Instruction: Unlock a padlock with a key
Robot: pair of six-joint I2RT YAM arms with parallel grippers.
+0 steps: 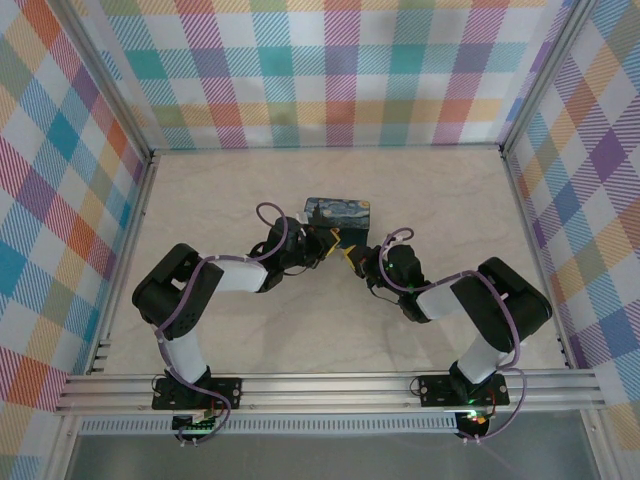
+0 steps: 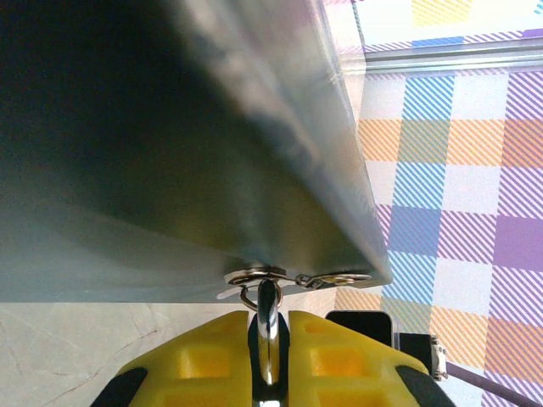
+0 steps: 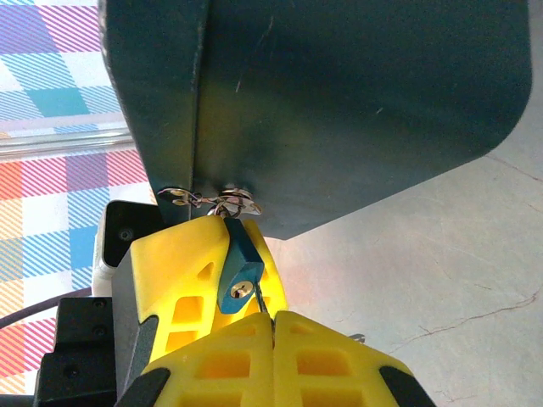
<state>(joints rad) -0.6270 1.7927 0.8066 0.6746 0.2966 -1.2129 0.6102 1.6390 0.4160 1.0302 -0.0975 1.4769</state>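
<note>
No writing, number or brand mark can be read anywhere. The tin box (image 1: 337,212) at the middle of the surface (image 1: 250,340) carries only a painted picture. The blue padlock (image 3: 240,275) face shows no legible marking.

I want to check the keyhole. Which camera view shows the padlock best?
Right wrist: the blue padlock hangs from the latch of the box, keyhole facing the lens, the key at it. The left wrist view gives an edge-on metal sliver under the latch; in the top external view it is too small to make out.
</note>
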